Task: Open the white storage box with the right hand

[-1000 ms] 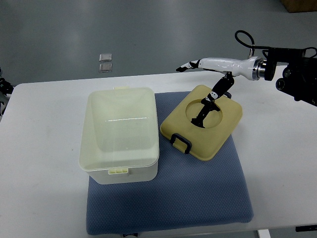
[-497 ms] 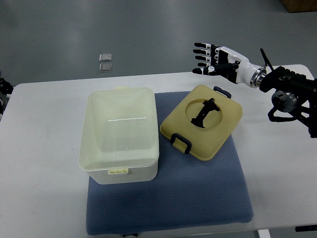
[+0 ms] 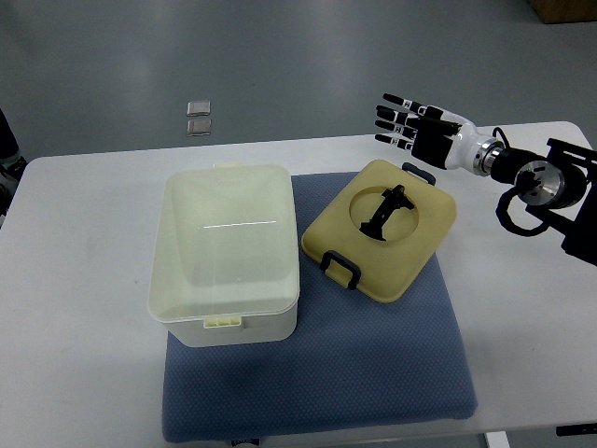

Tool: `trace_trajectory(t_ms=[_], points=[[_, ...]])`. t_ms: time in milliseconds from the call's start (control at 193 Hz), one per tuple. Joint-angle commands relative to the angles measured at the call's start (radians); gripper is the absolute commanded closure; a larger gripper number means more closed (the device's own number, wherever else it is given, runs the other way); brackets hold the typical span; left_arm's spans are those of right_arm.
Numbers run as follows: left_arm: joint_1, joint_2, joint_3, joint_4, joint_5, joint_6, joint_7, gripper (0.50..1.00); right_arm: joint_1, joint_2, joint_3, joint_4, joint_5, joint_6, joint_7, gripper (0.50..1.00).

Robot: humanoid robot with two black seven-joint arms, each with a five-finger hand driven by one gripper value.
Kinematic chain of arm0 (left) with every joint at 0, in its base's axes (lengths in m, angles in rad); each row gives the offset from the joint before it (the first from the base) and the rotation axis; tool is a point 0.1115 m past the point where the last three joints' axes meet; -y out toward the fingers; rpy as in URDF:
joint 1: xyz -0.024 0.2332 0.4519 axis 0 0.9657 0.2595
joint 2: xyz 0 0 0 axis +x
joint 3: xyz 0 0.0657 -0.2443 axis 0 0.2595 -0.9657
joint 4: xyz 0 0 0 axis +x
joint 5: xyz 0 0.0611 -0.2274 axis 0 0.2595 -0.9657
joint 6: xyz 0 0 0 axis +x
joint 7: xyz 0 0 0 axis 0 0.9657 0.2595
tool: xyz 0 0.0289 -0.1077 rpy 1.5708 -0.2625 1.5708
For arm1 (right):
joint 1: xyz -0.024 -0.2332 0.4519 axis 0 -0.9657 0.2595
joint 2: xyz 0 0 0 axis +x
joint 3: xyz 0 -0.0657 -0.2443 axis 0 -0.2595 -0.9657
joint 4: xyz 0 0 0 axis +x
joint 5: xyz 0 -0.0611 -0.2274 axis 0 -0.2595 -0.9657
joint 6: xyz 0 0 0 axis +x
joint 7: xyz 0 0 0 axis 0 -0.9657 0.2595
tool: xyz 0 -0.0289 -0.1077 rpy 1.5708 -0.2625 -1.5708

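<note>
Your right hand [image 3: 422,133] is up in the air at the far right side of the table [image 3: 84,280]. Its fingers [image 3: 396,119] are spread wide and straight, pointing to the left. It holds nothing and touches nothing. The arm behind it comes in from the right edge.

Look just below and to the left of your hand. There you see the yellow lid [image 3: 381,229]. It is off the box and lies flat on the blue mat [image 3: 317,383], turned a bit sideways. It has a round dip in the middle with a black handle [image 3: 384,213] in it. One black clip [image 3: 341,268] sits on the lid's near corner, away from your hand. Another black clip [image 3: 419,174] sits on the far edge, close under your fingers but not touching them.

Farther left of your hand, past the lid, stands the white storage box [image 3: 227,252]. It is open on top and looks empty inside. It sits on the left part of the mat. The lid's left corner is just beside the box.

Well to the left of your hand, beyond the table's far edge, two small grey squares [image 3: 199,119] lie on the floor.
</note>
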Motion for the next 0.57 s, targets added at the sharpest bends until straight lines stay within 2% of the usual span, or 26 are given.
trace_trajectory(t_ms=[0,565], points=[[0.001,0.000,0.000,0.000,0.000,0.000,0.000,0.500,-0.002,0.001,0.031,-0.001,-0.009,-0.004,0.007,0.576],[0.000,0.000,0.001,0.000,0.000,0.000,-0.001,0.500,-0.005,0.029,0.059,-0.001,-0.015,-0.005,0.005,0.576]])
